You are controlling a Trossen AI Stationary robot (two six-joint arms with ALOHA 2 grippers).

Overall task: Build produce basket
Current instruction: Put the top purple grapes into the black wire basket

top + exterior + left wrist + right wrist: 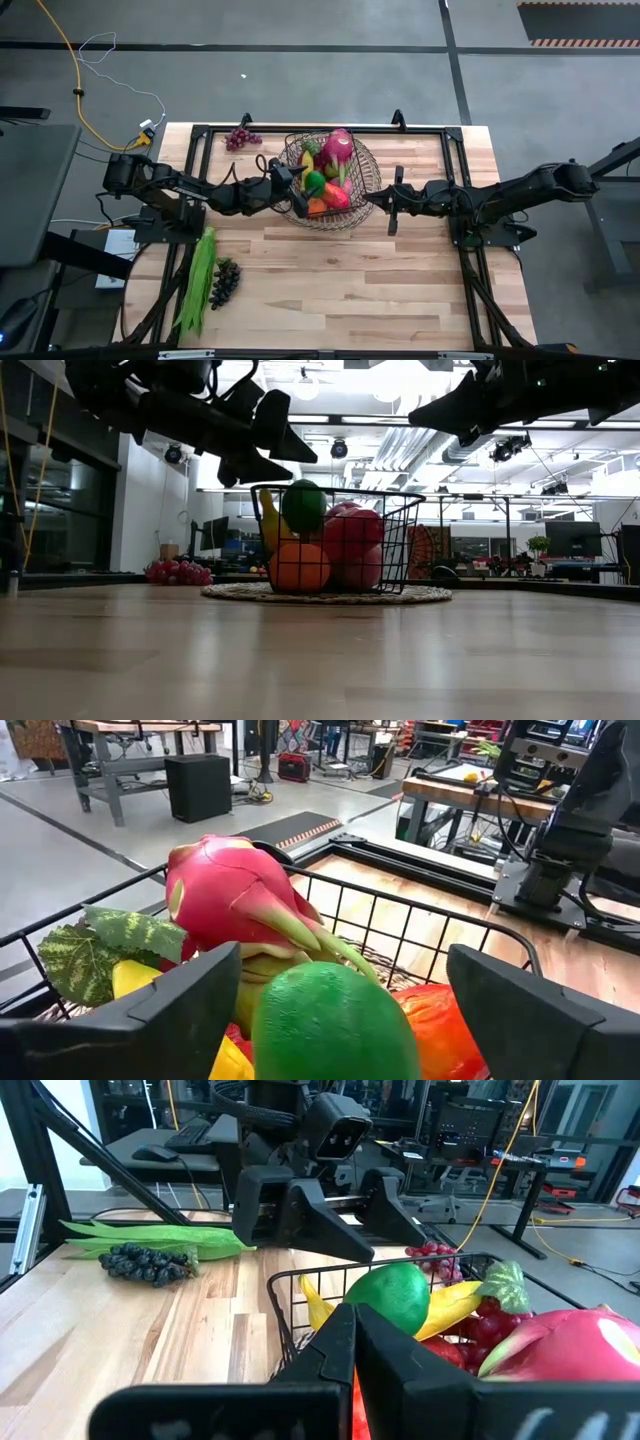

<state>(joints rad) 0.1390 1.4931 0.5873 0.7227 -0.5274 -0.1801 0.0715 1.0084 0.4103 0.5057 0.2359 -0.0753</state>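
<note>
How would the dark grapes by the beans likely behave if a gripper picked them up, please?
The dark grapes form a lumpy cluster, so they would probably sag unevenly and could slip from a narrow pinch. Lying flat on the table, they look unlikely to roll.

Bright ceiling strip lights [400, 375] blow out in the low view, leaving both arms as dark silhouettes. The pale planked wooden desk [320, 660] blurs nearest the camera. From above, light is even, with soft shadows.
</note>
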